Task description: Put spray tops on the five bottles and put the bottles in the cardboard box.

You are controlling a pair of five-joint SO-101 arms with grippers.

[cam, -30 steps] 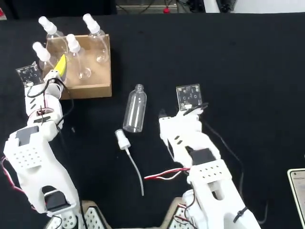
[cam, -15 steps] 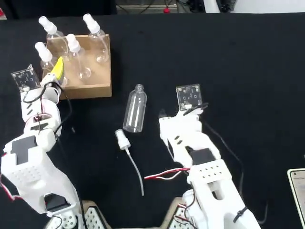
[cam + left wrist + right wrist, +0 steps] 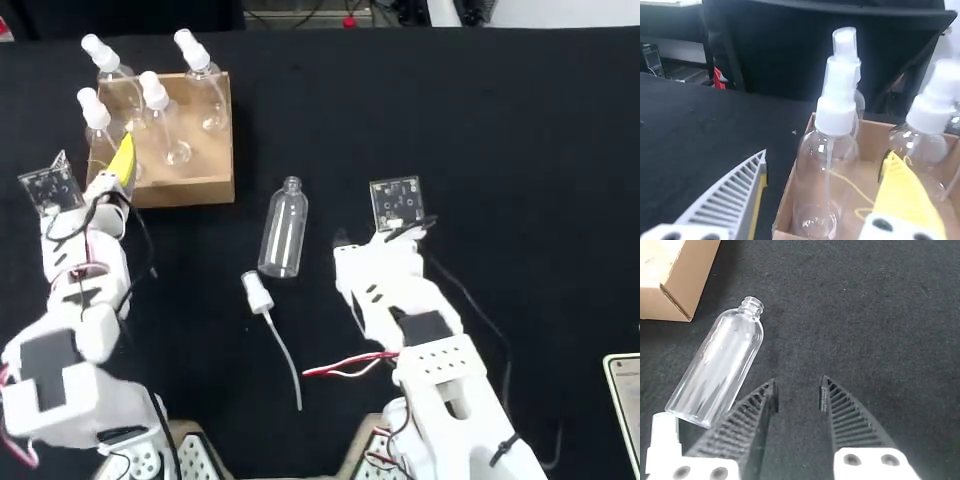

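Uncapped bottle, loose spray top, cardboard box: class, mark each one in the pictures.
uncapped bottle [image 3: 283, 232]: high view, middle of its clear body.
loose spray top [image 3: 257, 291]: high view, its white head.
cardboard box [image 3: 195, 188]: high view, bare front wall.

In my right wrist view the loose spray top is cut by the frame's edge and runs behind my right hand. The cardboard box shows just a corner. My left hand hides a capped bottle at its base, behind the yellow finger.

Black table cover, pale flat card at its edge, red object behind it
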